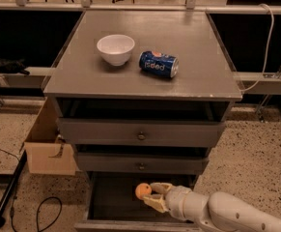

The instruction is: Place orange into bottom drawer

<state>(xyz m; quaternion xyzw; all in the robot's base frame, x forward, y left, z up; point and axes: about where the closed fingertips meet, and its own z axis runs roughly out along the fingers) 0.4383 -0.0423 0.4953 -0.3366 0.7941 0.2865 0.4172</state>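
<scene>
The orange [142, 191] is a small round fruit held between the fingers of my gripper [148, 195], which is shut on it. The gripper reaches in from the lower right on a pale arm. It holds the orange over the dark interior of the pulled-out bottom drawer [116, 202], below the two upper drawers with round knobs [141, 136].
On the grey cabinet top [82, 76] stand a white bowl [115, 49] and a blue soda can [158, 64] lying on its side. A cardboard box [46, 151] sits on the floor to the left, with a black cable [43, 211] and pole beside it.
</scene>
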